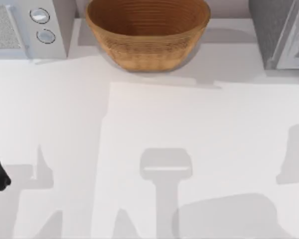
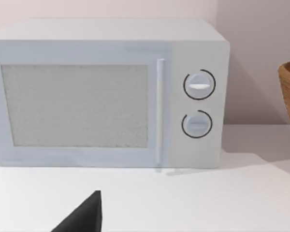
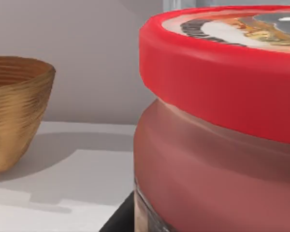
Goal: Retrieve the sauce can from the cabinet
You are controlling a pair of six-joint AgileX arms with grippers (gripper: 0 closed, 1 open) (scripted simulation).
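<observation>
**Open middle, obstacles along the far edge**

The table (image 1: 139,149) lies bare across its centre and near side, giving wide passage. Along the far edge stand the microwave (image 1: 25,27) at left, the woven basket (image 1: 147,35) in the middle and a grey cabinet (image 1: 281,32) at right, with narrow gaps between them
</observation>
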